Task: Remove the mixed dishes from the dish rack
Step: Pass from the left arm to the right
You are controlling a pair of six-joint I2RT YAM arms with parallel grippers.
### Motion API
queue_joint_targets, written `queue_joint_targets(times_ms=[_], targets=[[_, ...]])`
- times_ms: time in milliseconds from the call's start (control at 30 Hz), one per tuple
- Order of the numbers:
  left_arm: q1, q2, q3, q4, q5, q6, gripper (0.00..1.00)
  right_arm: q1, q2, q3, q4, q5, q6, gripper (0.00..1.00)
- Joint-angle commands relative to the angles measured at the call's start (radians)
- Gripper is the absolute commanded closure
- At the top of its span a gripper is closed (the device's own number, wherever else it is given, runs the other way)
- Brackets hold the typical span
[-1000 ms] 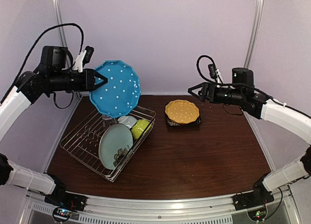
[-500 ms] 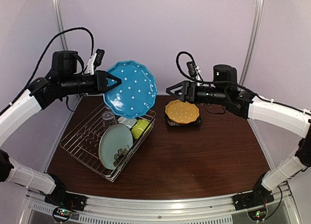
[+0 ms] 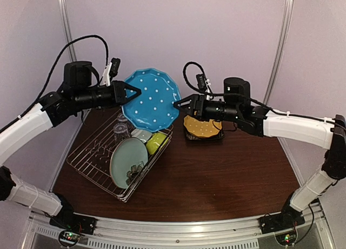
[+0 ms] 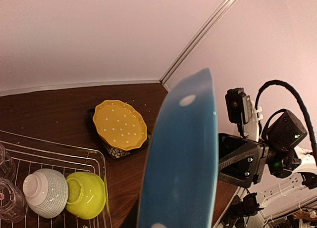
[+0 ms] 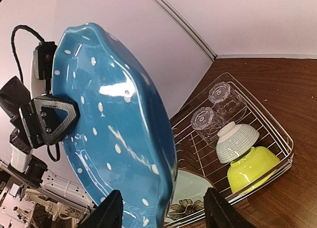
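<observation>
My left gripper [image 3: 133, 91] is shut on the left rim of the blue dotted plate [image 3: 152, 100], which hangs tilted above the dish rack [image 3: 92, 154]. In the left wrist view the plate [image 4: 183, 159] hides my fingers. My right gripper [image 3: 177, 104] straddles the plate's right rim; in the right wrist view [image 5: 163, 194] it is open, with gaps on both sides of the plate [image 5: 109, 129]. In the rack stand a pale teal flower plate [image 3: 128, 160], a lime-green bowl [image 3: 155, 142], a small pale bowl [image 3: 141, 134] and two clear glasses [image 5: 218, 102].
An orange-yellow dotted plate [image 3: 203, 125] lies on a dark patterned plate [image 3: 205, 137] on the brown table, right of the rack and under my right arm. Pale walls enclose the back and sides.
The left arm carried the blue plate to the right. The right arm swung left from beyond the orange plate to the blue plate's right rim, and its jaws narrowed.
</observation>
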Motion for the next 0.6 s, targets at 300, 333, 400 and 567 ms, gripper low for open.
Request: queue_joint_targets(times_ms=[300,333,400,567], targets=[[-0.007,-0.014,-0.019,0.326,0.008,-0.076,1.00,0.020,0.041,0.022,0.144,0.023,0.107,0.65],[-0.007,-0.014,-0.021,0.329,0.006,-0.077,1.00,0.021,0.045,0.025,0.149,0.019,0.112,0.66],[-0.007,-0.014,-0.025,0.337,0.006,-0.079,1.00,0.022,0.052,0.027,0.159,0.015,0.123,0.69],[-0.007,-0.013,-0.032,0.350,0.012,-0.087,1.00,0.022,0.061,0.033,0.165,0.007,0.129,0.79]])
